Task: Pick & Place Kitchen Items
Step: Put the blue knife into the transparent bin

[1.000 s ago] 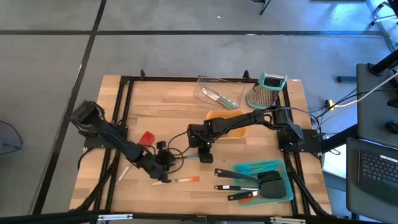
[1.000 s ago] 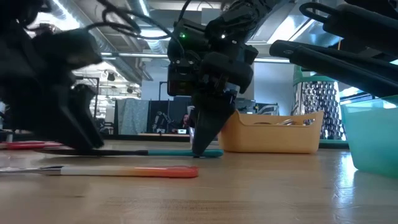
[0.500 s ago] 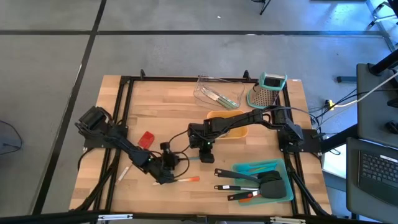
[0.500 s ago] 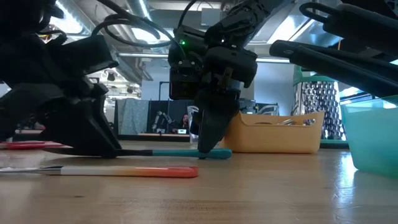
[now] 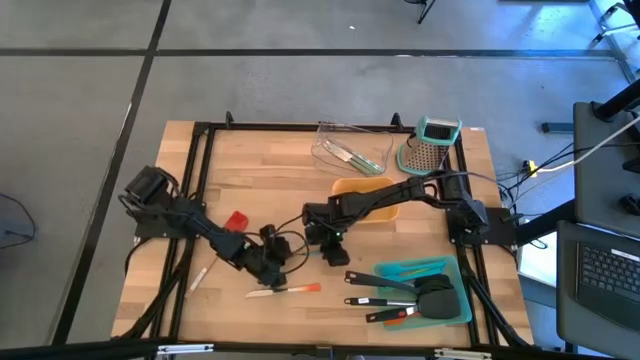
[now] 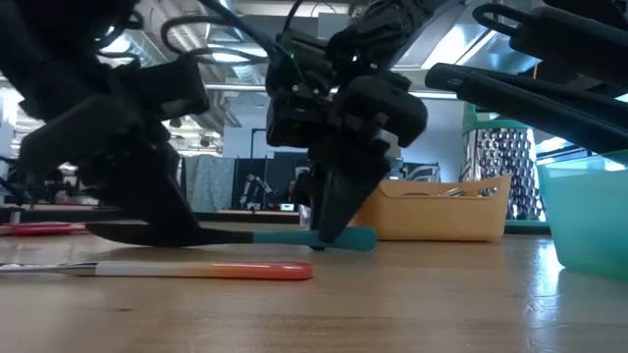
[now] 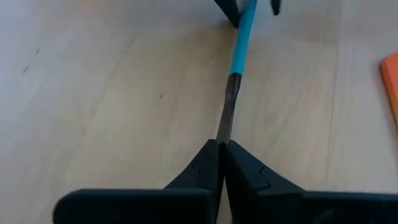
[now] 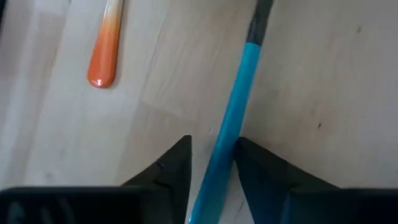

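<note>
Both hands have shifted over the past second: the left hand (image 5: 272, 262) has slid toward the middle of the worktop (image 5: 270, 175), and the teal-handled utensil (image 6: 294, 235) now reaches further right in the low view, its teal end poking out past the right hand (image 5: 329, 243).

That utensil lies flat near the worktop's centre, between the two hands. From above it is almost wholly hidden under them. The low view shows its dark shaft and teal grip, and the working end pokes out left of the left hand, but its kind is hard to tell.

Only the wrist views settle the grips. The left wrist view shows the left hand's fingers (image 7: 199, 171) clenched on the dark shaft, with no gap between them. The right wrist view shows the right hand's fingers (image 8: 171, 165) on either side of the teal grip, loose around it.

Just in front lies an orange-tipped tool (image 5: 285, 290), flat and apart from both hands. Further out sit a red item (image 5: 235, 221), the orange tray (image 5: 352, 186), a teal tray (image 5: 450, 305) carrying black spatulas (image 5: 400, 296), a clear tray (image 5: 330, 135) and the box grater (image 5: 432, 146).
</note>
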